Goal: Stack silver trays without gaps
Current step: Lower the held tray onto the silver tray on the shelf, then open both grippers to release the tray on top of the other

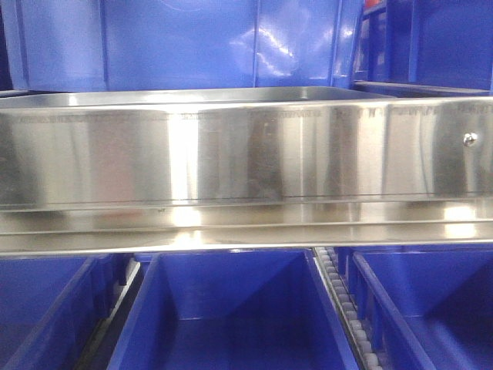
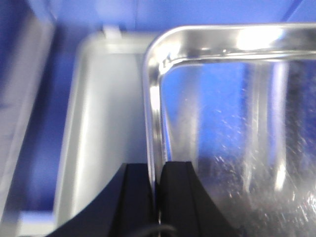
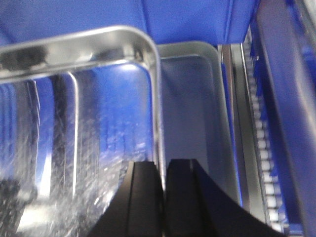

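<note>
The left black gripper (image 2: 155, 197) has its two fingers pressed together on the left end rim of the top shiny silver steel tray (image 2: 232, 148). The right black gripper (image 3: 163, 197) pinches the right end rim the same way. So the tray's long side runs left to right between the two arms, and each arm has one end.

Right under it sits the bottom dull silver steel tray (image 2: 108, 123). It peeks out past the top one on the left and on the right. I think the top one hangs above it and is not inside it yet. So the next move should go straight down with both ends level, or a corner may catch on a rim.

From the front, the wide flat steel panel (image 1: 231, 154) with its little screw (image 1: 469, 139) hides nearly everything. Only a thin silver edge (image 1: 192, 95) shows over it, and I cannot tell which tray that is. The near sides of both trays are cut off, and the wrist views are blurry. Big blue plastic bins (image 1: 231, 324) stand around.
</note>
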You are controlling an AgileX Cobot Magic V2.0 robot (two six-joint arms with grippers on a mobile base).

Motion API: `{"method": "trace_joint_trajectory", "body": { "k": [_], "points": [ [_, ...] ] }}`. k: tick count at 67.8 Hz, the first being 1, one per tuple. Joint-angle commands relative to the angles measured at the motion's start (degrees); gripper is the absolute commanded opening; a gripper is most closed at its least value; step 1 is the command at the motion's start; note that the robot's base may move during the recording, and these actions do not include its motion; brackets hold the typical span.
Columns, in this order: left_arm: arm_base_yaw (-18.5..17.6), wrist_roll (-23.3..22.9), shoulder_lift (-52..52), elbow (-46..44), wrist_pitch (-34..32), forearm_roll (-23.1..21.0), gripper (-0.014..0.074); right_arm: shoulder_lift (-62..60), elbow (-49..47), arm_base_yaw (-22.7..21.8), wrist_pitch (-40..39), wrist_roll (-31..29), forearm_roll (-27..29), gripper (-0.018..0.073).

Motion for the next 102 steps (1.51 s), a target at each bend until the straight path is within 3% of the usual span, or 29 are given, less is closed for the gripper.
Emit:
{"method": "trace_joint_trajectory", "body": {
  "k": [1,9,21,54,63,77,87,102],
  "points": [
    [2.97,4.86,2.68,-0.63,-5.74,-6.98,-0.0016,2.5,-0.77,-1.26,-7.39,-2.52,3.69,-0.0023],
    [5.41,5.49,5.52,-0.63,-7.14,-7.54,-0.0016,6.02,-0.77,-1.27,-8.52,-2.79,3.79,-0.0023],
    [5.41,7.12,8.49,-0.63,-7.63,-7.67,-0.0016,9.17,-0.77,-1.27,-9.46,-2.79,4.2,-0.0023],
    [5.41,6.4,10.77,-0.18,-6.97,-8.67,-0.0006,9.67,-0.77,-2.95,-9.25,-2.79,4.2,-0.0023],
    [5.41,3.74,11.31,0.08,-4.85,-7.43,0.0139,9.67,-0.77,-2.95,-8.18,-2.79,4.2,0.0004],
    [5.41,-0.42,11.31,0.19,-4.0,-4.76,0.0391,9.67,-0.77,-2.95,-6.49,-2.79,4.07,0.0251],
    [5.41,-1.39,11.31,0.19,-3.55,-4.2,0.0403,9.67,-0.77,-2.95,-5.19,-2.79,2.59,0.0343],
    [5.41,-2.28,11.31,0.19,-1.87,-1.74,0.0403,9.67,-0.77,-2.99,-4.05,-2.79,2.02,0.0342]
  ]
}}
